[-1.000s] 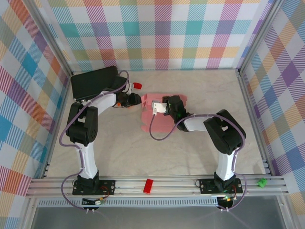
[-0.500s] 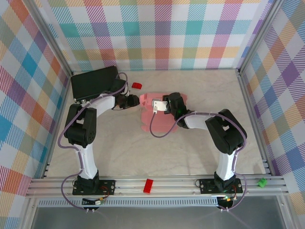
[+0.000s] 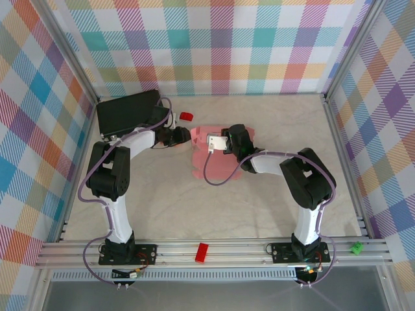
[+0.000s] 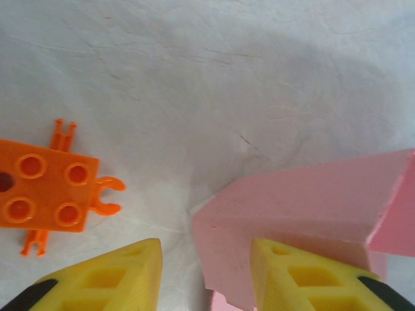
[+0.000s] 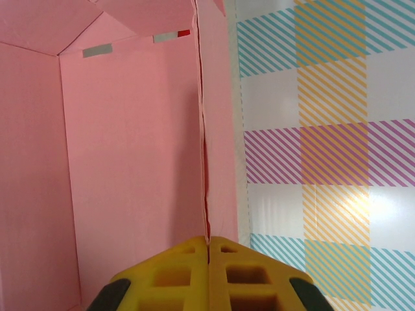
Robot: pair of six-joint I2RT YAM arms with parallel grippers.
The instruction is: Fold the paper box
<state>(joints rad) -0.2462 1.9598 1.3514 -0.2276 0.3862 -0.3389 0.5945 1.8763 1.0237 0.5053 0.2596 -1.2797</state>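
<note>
The pale-pink thin-card paper box lay mid-way on the bench. The right tool was clenched on one wall; the left tool — released — straddled a flap corner at the box's nine o'clock. Closing off-centre could crease that flap, or pull the wall free.

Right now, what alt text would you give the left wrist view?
The left gripper holds its yellow fingers apart at the bottom, with a corner of the pink paper box between them. An orange studded block lies on the pale table at the left.
</note>
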